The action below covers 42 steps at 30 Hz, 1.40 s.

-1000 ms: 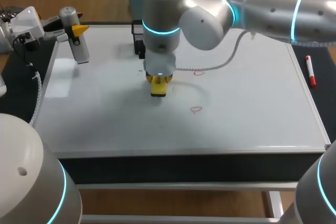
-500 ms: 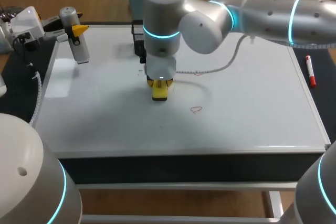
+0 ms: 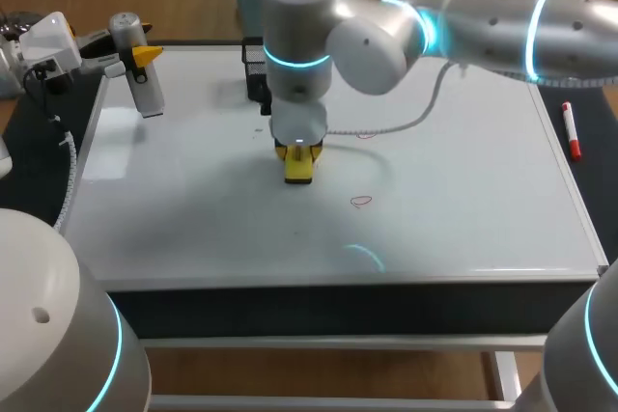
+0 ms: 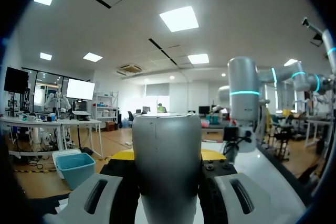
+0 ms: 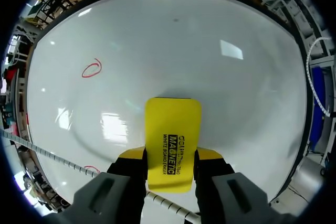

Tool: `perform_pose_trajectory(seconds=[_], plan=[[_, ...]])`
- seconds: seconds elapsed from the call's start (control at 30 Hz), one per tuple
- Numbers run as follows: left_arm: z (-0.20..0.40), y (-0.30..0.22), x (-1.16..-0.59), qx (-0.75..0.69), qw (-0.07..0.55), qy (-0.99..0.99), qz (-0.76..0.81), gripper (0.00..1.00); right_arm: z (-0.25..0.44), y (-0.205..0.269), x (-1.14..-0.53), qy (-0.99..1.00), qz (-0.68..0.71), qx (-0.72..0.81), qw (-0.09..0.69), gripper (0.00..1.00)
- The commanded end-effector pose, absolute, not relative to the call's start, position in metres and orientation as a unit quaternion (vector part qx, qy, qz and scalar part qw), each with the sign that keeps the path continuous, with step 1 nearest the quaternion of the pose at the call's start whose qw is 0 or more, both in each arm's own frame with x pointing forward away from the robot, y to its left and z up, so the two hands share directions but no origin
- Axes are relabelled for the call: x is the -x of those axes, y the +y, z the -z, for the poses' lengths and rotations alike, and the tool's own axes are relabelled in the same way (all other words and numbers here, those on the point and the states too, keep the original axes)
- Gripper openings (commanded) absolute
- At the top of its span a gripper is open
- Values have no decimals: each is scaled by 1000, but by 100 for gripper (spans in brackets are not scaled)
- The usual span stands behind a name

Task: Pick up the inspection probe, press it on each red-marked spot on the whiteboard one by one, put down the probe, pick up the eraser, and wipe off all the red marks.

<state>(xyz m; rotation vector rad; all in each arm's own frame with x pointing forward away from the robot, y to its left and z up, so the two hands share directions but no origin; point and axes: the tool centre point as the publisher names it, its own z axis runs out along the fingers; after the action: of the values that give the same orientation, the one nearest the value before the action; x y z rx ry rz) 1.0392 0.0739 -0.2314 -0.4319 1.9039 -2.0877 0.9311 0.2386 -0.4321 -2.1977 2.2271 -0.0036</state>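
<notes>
My right tool [image 5: 169, 167] pinches the yellow rectangular eraser [image 5: 172, 129] over the white whiteboard's [image 3: 463, 219] middle, long axis toward the front edge, with 1 red loop mark [image 3: 362, 202] front-right of it and the other mark [image 3: 365, 134] back-right, while my left tool [image 4: 167, 163] clamps the grey cylindrical probe [image 3: 145, 84] at the back-left corner.

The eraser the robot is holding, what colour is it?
The eraser is bright yellow with black print on its top face. The right wrist view shows it best.
</notes>
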Motion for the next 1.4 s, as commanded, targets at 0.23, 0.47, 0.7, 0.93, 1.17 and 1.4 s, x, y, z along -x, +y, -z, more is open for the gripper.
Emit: perform_pose_trajectory(seconds=[0.23,0.47,0.7,0.93,1.17,1.4], plan=[[230,73,-1039,150,142,659,723,0,435,213,-944,723,13,691,1,0],[230,73,-1039,150,142,659,723,0,407,185,-960,728,12,685,6,0],[230,73,-1039,150,142,659,723,0,387,133,-987,757,16,653,17,0],[230,73,-1039,150,142,659,723,0,380,77,-1010,777,27,628,17,0],[230,73,-1039,150,142,659,723,0,379,9,-1039,813,38,580,13,0],[230,73,-1039,150,142,659,723,0,381,-52,-1065,851,40,524,6,0]])
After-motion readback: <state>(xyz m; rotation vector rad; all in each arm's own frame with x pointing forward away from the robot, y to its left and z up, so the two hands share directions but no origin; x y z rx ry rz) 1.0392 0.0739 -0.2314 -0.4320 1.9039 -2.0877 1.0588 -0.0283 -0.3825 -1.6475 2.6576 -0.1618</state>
